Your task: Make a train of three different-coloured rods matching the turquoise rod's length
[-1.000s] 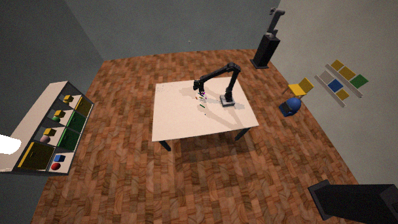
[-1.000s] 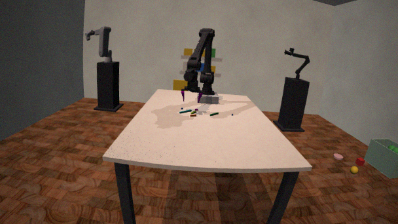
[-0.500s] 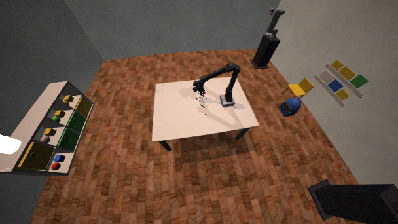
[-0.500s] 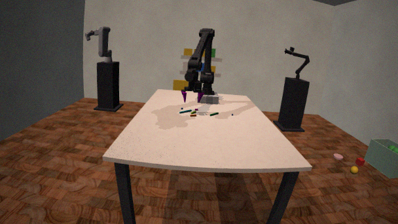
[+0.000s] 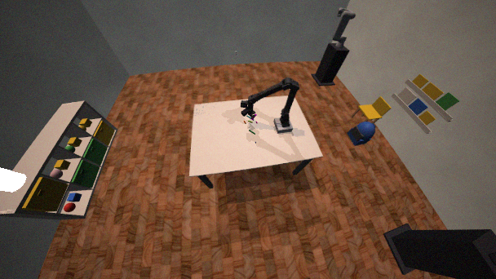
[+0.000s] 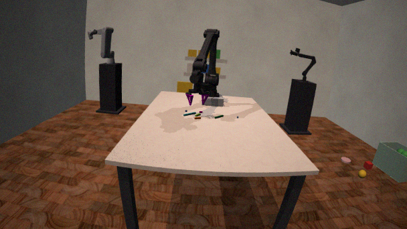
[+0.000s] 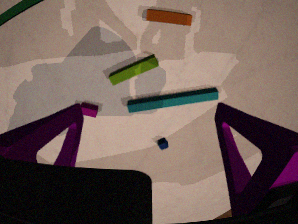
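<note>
In the wrist view the turquoise rod [image 7: 173, 100] lies flat between my purple fingers, well below them. A lime rod [image 7: 133, 70] lies tilted just beyond it. An orange rod [image 7: 169, 16] lies farther off, and a green rod [image 7: 25, 4] is at the upper left. A small blue rod [image 7: 162, 143] sits near the turquoise rod, and a short magenta rod [image 7: 89, 108] lies by my left finger. My gripper [image 7: 149, 110] [image 6: 201, 114] is open and empty, hovering above the rods. It also shows in the exterior view [image 6: 196, 98] above the rod cluster.
The arm's grey base [image 6: 214, 101] stands on the table behind the rods. A second small blue rod [image 6: 237, 117] lies apart to the right. Two other arms on black pedestals [image 6: 110, 86] [image 6: 298, 106] stand on the floor beside the table.
</note>
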Robot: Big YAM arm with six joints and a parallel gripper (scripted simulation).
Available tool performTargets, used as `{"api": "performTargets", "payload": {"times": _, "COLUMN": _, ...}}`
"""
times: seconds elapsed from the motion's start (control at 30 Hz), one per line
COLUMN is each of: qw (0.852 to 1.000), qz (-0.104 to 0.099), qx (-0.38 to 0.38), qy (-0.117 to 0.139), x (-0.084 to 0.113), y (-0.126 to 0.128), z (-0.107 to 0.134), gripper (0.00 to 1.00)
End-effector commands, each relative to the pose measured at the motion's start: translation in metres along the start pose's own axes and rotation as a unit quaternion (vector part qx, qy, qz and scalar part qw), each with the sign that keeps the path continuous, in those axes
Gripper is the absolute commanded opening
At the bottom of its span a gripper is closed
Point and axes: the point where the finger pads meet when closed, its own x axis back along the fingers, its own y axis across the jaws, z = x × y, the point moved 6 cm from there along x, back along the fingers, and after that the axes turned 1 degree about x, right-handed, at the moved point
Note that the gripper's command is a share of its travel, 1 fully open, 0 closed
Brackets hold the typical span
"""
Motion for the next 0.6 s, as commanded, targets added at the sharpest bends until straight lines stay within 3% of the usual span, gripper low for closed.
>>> {"api": "performTargets", "payload": {"times": 0.0, "qw": 0.998, "qz": 0.012, "qx": 0.061, "qy": -0.01, "x": 0.01, "y": -0.013, "z": -0.02, "gripper": 1.0}}
{"api": "performTargets", "payload": {"times": 0.1, "qw": 0.998, "qz": 0.007, "qx": 0.059, "qy": -0.006, "x": 0.006, "y": -0.009, "z": -0.015, "gripper": 1.0}}
{"api": "performTargets", "payload": {"times": 0.13, "qw": 0.994, "qz": 0.012, "qx": 0.106, "qy": -0.009, "x": 0.01, "y": -0.012, "z": -0.022, "gripper": 1.0}}
{"api": "performTargets", "payload": {"times": 0.27, "qw": 0.995, "qz": 0.007, "qx": 0.104, "qy": -0.005, "x": 0.005, "y": -0.009, "z": -0.016, "gripper": 1.0}}
{"api": "performTargets", "payload": {"times": 0.3, "qw": 0.989, "qz": 0.012, "qx": 0.15, "qy": -0.008, "x": 0.01, "y": -0.011, "z": -0.024, "gripper": 1.0}}
{"api": "performTargets", "payload": {"times": 0.5, "qw": 0.989, "qz": 0.007, "qx": 0.148, "qy": -0.005, "x": 0.005, "y": -0.008, "z": -0.019, "gripper": 1.0}}
{"api": "performTargets", "payload": {"times": 0.57, "qw": 0.981, "qz": 0.013, "qx": 0.191, "qy": -0.008, "x": 0.009, "y": -0.01, "z": -0.026, "gripper": 1.0}}
